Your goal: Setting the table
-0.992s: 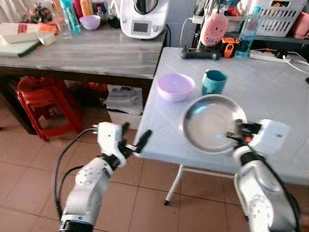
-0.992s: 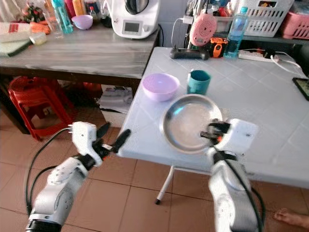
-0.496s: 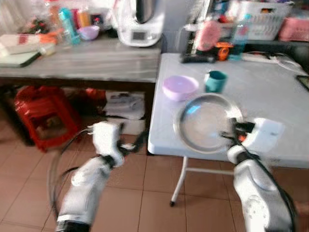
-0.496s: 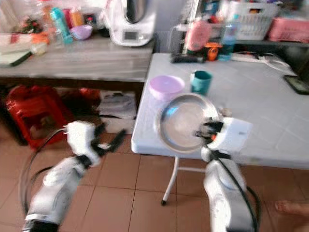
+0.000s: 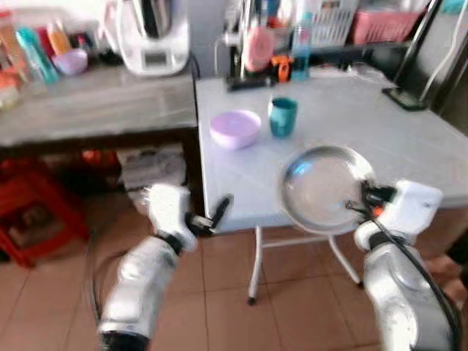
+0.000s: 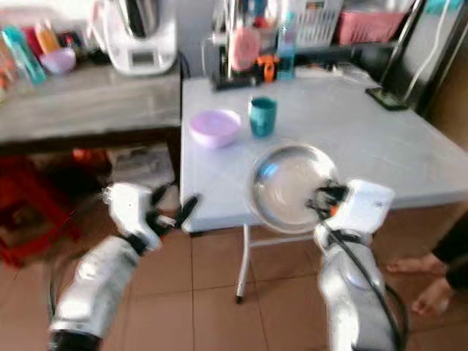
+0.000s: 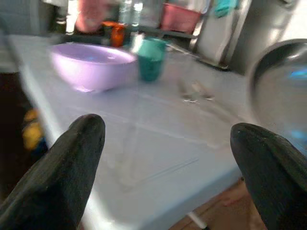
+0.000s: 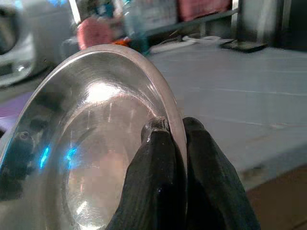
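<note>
My right gripper (image 5: 360, 202) is shut on the rim of a round steel plate (image 5: 320, 187), which it holds over the near edge of the white table (image 5: 351, 121). In the right wrist view both black fingers (image 8: 158, 177) pinch the plate's rim (image 8: 165, 103). A lilac bowl (image 5: 235, 129) and a teal cup (image 5: 282, 117) stand on the table's left part. My left gripper (image 5: 208, 217) is open, low beside the table's near left corner, with nothing between its fingers (image 7: 72, 163).
A grey counter (image 5: 95, 102) to the left carries a white kitchen machine (image 5: 152, 36) and bottles. A pink basket (image 5: 380, 25), a water bottle (image 5: 300, 44) and clutter line the table's back. A person's feet (image 6: 431, 281) are on the tiled floor at right.
The camera has swung right, so the scene has shifted left. The right gripper still holds the plate, now nearer the table's front edge. The left gripper stays open.
</note>
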Robot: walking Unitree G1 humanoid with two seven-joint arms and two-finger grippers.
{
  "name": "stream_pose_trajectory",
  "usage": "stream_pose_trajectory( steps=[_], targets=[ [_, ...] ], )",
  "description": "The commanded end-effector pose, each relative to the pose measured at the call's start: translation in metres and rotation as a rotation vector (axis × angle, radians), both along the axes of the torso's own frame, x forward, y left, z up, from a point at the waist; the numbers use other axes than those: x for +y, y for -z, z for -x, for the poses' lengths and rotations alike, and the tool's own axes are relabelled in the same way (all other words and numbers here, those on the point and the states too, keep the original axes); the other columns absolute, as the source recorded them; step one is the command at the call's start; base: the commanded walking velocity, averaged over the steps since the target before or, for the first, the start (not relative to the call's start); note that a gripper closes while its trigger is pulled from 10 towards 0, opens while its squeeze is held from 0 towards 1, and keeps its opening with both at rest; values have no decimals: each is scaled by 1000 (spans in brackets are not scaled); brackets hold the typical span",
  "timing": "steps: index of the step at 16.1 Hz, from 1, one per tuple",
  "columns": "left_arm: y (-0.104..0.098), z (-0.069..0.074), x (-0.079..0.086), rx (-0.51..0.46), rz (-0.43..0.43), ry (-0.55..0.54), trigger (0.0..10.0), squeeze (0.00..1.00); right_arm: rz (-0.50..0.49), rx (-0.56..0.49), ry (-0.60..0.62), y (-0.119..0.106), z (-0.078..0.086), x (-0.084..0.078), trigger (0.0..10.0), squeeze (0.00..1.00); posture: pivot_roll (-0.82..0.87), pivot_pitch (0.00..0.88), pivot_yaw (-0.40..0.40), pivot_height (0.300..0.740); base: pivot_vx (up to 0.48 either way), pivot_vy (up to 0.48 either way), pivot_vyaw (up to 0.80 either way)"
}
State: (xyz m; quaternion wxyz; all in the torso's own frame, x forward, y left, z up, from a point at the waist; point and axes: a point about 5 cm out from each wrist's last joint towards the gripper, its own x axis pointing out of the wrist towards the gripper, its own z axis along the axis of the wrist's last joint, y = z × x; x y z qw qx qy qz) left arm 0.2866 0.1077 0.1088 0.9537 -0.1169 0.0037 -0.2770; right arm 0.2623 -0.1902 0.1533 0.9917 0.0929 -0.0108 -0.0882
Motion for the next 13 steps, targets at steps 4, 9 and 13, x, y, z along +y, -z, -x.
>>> stream_pose_trajectory(
  steps=[4,9,13],
  targets=[
    [0,-1,9,-4,-25,-31,10000,0,-11,-21,-22,-4,-1,7,10000,0,-58,14,35,740,0,315,-800],
    [1,-1,6,-1,-24,-29,10000,0,2,-22,-17,-5,0,5,10000,0,-63,16,36,740,0,340,-160],
    [0,-3,7,-13,-33,-55,10000,0,9,-21,-18,-4,1,5,10000,0,-65,19,35,740,0,417,297]
  ],
)
